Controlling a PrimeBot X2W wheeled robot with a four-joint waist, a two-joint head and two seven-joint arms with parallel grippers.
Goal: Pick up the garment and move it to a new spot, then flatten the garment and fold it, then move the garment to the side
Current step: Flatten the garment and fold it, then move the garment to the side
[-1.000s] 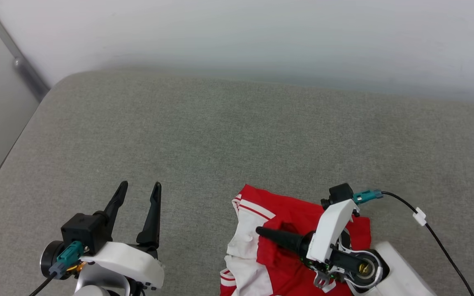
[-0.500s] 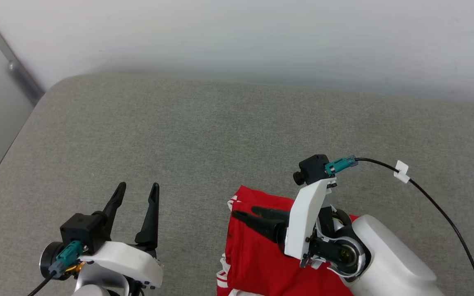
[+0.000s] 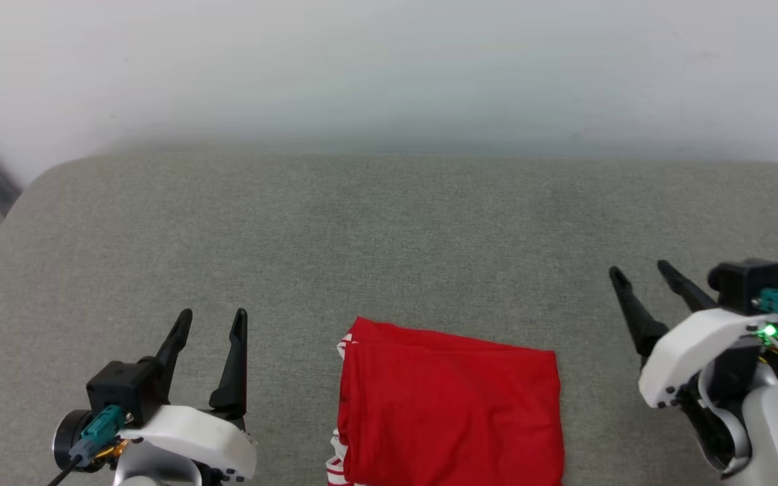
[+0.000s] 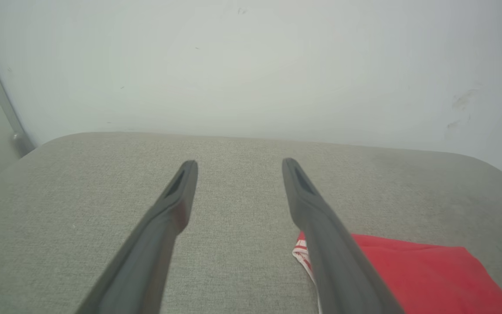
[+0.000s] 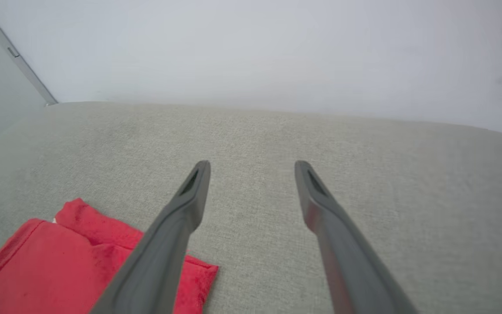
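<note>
Left wrist view catches striped trim on garment; right's seemingly plain red.

One garment; left claw, right claw (two claws).

You see the garment as soft matt red cloth, with striped trim at its 9 o'clock edge. The cushion is coarse grey weave. The fingers of left gripper and right gripper look like matt dark plastic.

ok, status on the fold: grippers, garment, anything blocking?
Both open, empty: left gripper, right gripper. Folded garment lies flat on the grey cushion between them, untouched. Nothing seen in the way.
</note>
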